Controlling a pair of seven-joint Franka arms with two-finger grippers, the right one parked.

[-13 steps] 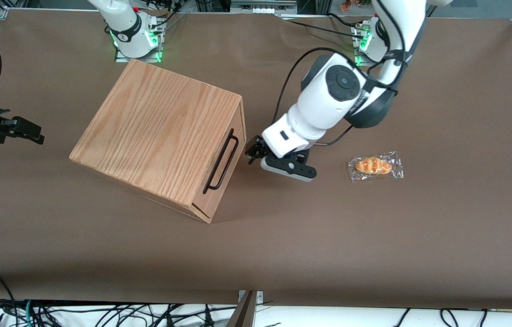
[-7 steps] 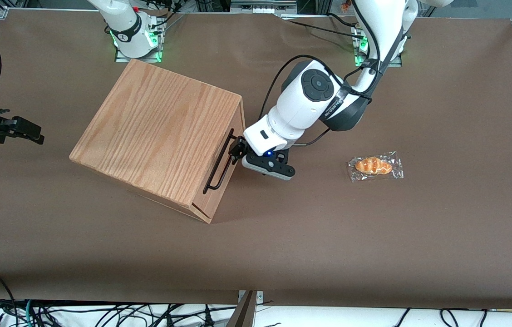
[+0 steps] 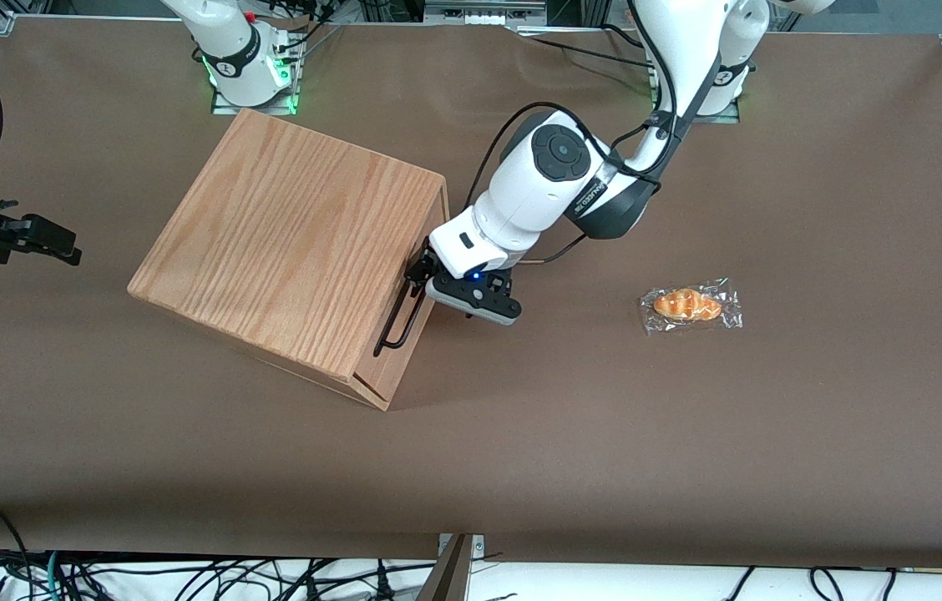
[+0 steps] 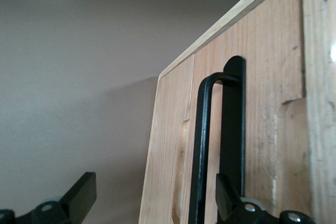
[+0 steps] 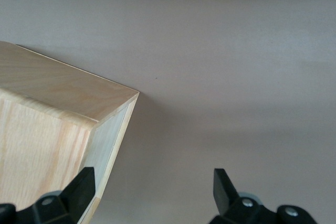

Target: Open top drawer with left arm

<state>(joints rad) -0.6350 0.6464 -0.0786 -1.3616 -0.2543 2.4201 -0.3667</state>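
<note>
The left arm's claw (image 3: 418, 275) sits spread wide at the top drawer (image 3: 419, 310) front, its fingers (image 4: 79, 198) straddling the black bar handle (image 4: 202, 150); bare bench (image 3: 571, 401) lies toward 4 o'clock.

A golden-brown bread roll sealed in a clear plastic wrapper (image 3: 691, 306) lies flat on the brown matte table covering (image 3: 688, 451), toward the working arm's end; a tangle of black cables (image 3: 187, 576) runs along the table's near edge.
</note>
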